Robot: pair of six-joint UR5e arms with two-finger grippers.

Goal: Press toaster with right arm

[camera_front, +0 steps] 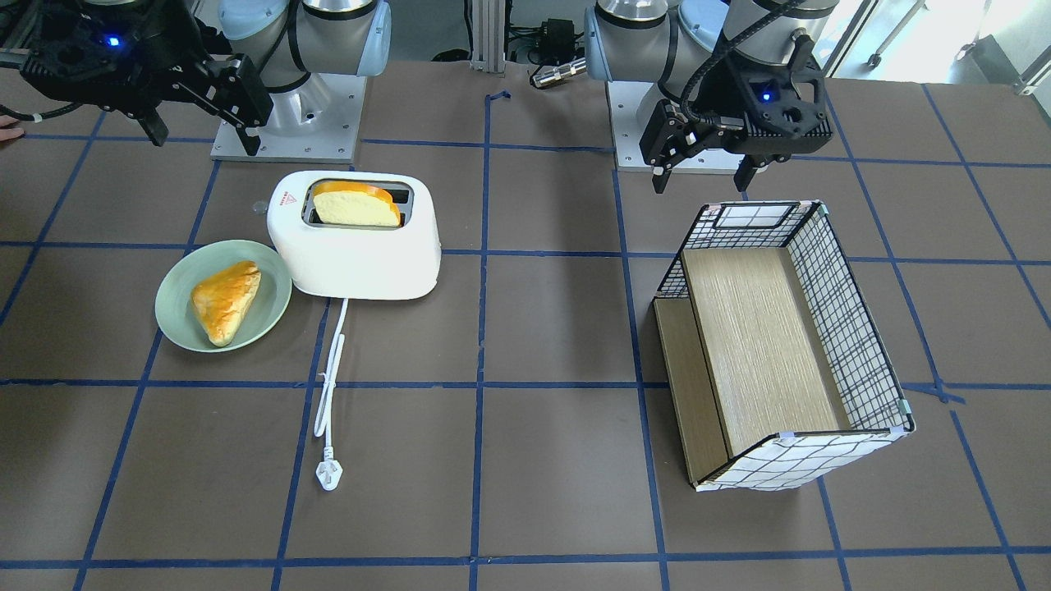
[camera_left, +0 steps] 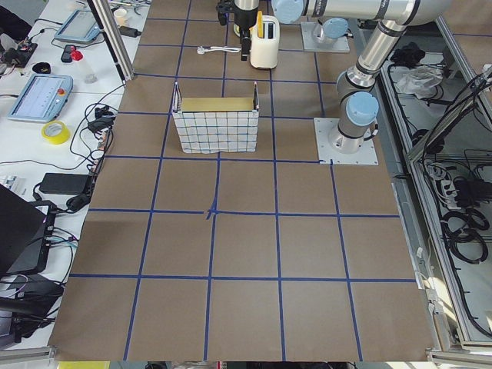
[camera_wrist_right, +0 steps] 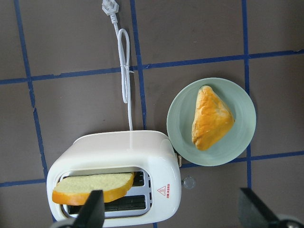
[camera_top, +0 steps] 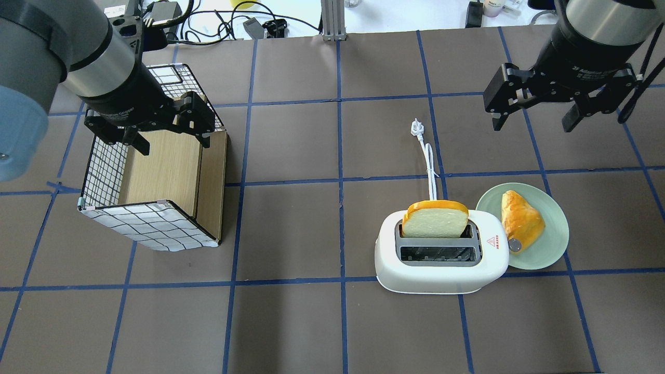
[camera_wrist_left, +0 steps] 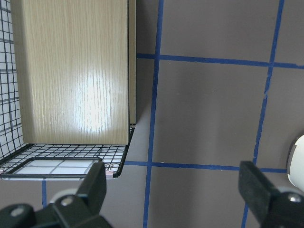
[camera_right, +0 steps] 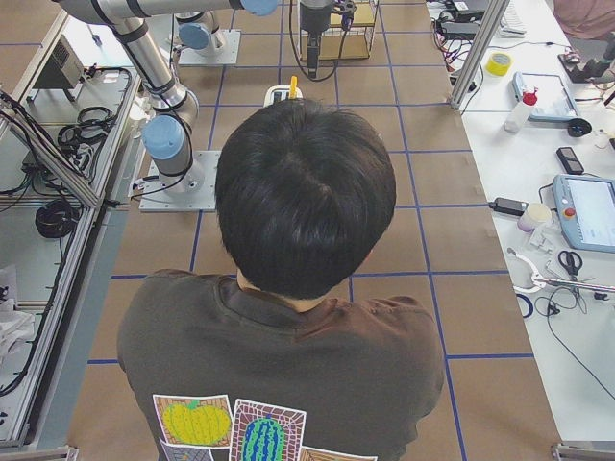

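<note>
The white two-slot toaster (camera_front: 361, 263) stands on the brown table, and it also shows in the overhead view (camera_top: 441, 270) and the right wrist view (camera_wrist_right: 118, 152). A slice of bread (camera_top: 435, 221) stands up in one slot. A small round lever knob (camera_top: 514, 245) sticks out of the toaster's end facing the green plate (camera_top: 550, 244). My right gripper (camera_top: 535, 111) is open and empty, high above the table beyond the plate, apart from the toaster. My left gripper (camera_top: 174, 144) is open and empty over the grid-patterned box (camera_top: 150, 223).
A golden pastry (camera_front: 226, 300) lies on the green plate (camera_front: 176, 279), which touches the toaster's end. The toaster's white cord (camera_front: 332, 369) runs to a loose plug (camera_front: 328, 474). The open box (camera_front: 846, 328) has a wooden floor. A person's head (camera_right: 307, 192) and back block the middle of the exterior right view.
</note>
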